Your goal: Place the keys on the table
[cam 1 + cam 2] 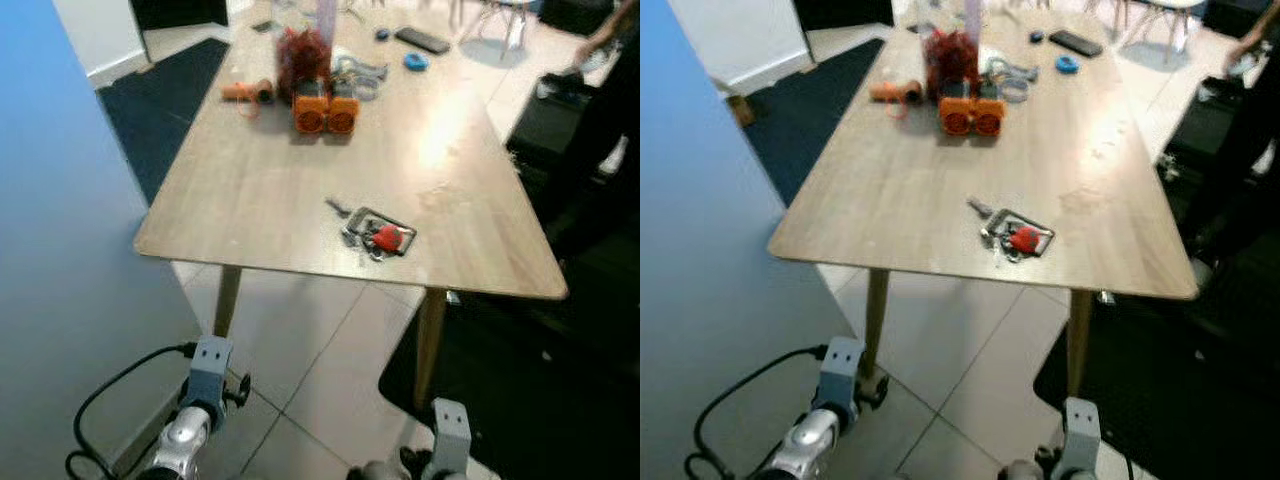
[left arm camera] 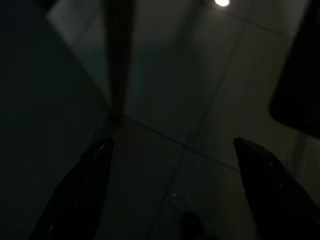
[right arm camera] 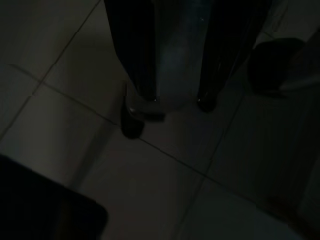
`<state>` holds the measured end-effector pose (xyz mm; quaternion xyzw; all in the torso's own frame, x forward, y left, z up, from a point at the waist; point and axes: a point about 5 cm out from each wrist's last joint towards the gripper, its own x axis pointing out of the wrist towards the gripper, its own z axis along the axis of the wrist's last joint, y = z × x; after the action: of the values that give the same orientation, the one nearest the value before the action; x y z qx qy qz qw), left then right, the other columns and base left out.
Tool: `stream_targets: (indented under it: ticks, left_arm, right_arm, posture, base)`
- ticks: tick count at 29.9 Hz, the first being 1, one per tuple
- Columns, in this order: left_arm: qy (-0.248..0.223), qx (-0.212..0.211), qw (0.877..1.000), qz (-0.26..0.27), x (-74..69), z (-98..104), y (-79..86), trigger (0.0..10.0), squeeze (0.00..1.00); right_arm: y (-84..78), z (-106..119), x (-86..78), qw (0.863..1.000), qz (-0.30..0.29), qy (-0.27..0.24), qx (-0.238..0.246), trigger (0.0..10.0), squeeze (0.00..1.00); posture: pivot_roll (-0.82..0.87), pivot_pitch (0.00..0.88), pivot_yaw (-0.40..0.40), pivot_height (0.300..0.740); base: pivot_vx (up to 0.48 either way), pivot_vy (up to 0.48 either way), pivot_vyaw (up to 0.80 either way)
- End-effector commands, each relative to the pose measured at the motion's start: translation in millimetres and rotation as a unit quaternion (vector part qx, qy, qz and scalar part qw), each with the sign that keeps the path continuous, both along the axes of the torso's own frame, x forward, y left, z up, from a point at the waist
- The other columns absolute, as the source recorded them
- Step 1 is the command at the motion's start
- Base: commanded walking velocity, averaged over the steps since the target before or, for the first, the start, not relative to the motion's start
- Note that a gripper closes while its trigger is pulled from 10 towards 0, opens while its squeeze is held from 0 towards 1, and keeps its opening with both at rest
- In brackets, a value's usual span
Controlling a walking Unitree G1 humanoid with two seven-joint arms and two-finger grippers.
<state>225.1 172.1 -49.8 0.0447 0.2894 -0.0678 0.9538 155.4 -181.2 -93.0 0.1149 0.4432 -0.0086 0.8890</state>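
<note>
A bunch of keys (image 1: 372,233) with a red fob and a metal carabiner lies on the wooden table (image 1: 250,190), near the middle of its front edge. Both arms hang low in front of the table, the left arm (image 1: 197,398) and the right arm (image 1: 447,438) over the tiled floor. In the left wrist view my left gripper (image 2: 173,143) is open, its fingers (image 2: 95,170) wide apart above dark tiles and a table leg (image 2: 119,60). In the dim right wrist view my right gripper (image 3: 169,116) is open too, with nothing held between its fingers (image 3: 134,65).
Farther back on the table are two orange cylinders (image 1: 325,113), a red-filled container (image 1: 303,55), an orange tool (image 1: 247,92), a blue ring (image 1: 416,62) and a black phone (image 1: 422,40). A blue wall (image 1: 60,220) stands close on the left. A person in dark clothes (image 1: 600,110) is at the right. Dark rugs (image 1: 520,400) flank the table.
</note>
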Motion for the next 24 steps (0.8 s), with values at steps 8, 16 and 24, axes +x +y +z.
stream_targets:
  ticks: [8, 16, 24]
  left_arm:
    - [0.010, 0.009, 1.000, 0.007, -5.3, -3.6, 4.6, 10.0, 0.00]
    - [0.011, 0.014, 1.000, 0.013, -4.4, -3.1, 8.3, 10.0, 0.00]
    - [0.013, 0.018, 1.000, 0.017, -2.3, -2.1, 11.2, 10.0, 0.00]
  right_arm:
    - [5.8, -0.7, -1.1, 1.000, 0.012, -0.001, 0.009, 10.0, 0.00]
    - [6.5, 0.7, 2.5, 1.000, 0.015, -0.006, 0.009, 10.0, 0.00]
    - [6.7, 1.2, 3.5, 1.000, 0.014, -0.008, 0.009, 10.0, 0.00]
  posture:
    - [0.06, 0.065, -0.015, 0.740]
    - [0.06, 0.061, -0.015, 0.740]
    - [0.06, 0.059, -0.012, 0.740]
  base:
    - [0.000, 0.000, 0.80]
    - [0.000, 0.000, 0.80]
    - [0.000, 0.000, 0.80]
